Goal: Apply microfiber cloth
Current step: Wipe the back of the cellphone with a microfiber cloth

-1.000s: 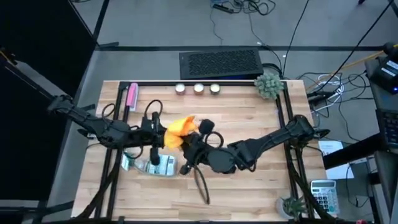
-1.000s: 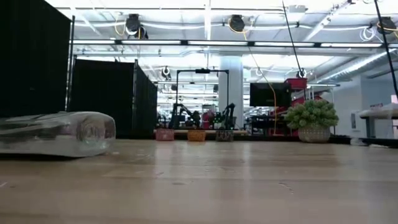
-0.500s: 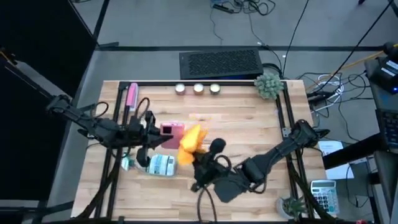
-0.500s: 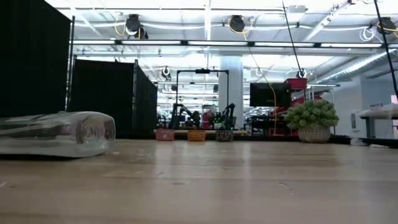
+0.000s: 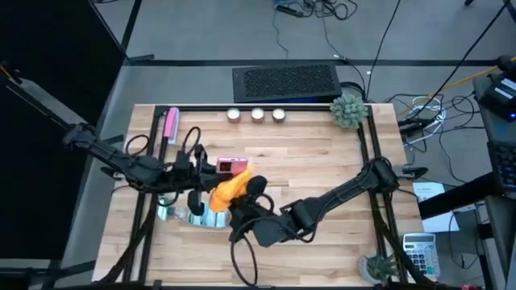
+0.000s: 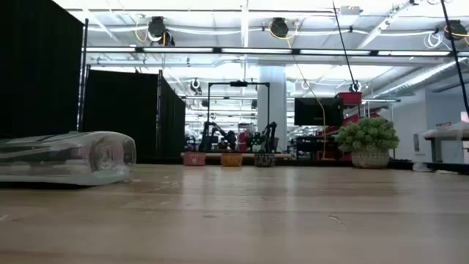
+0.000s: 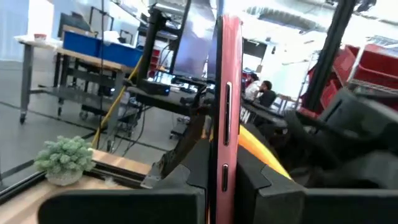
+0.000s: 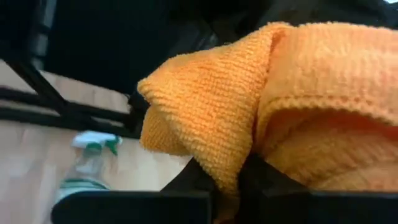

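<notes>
The microfiber cloth, bright orange and bunched, sits in my right gripper left of the table's middle; it fills the right wrist view. Just beyond it, toward the far edge, my left gripper is shut on a smartphone in a pink case, which the left wrist view shows edge-on with the cloth behind it. Whether cloth and phone touch, I cannot tell. Neither gripper appears in the low view. My left gripper pinches the smartphone's end between its two fingers, one on each broad face. The fingers reach in level from the table's left. The phone sticks out ahead of them, lifted clear of the table. My right gripper pinches a fold of the microfiber cloth between its two fingers, several layers together. It comes in from the table's right. The rest of the cloth bulges slack ahead of and over the fingers, clear of the table.
A clear spray bottle lies on its side below the two grippers, also in the low view. A pink stick, three small round lights and a potted plant stand along the far edge.
My right gripper has carried the cloth off the phone toward the near edge, then back toward the table's left, and it now sits on the phone's near side. The phone's pink case, covered a second ago, now shows. My left gripper has shifted a little to the right.
</notes>
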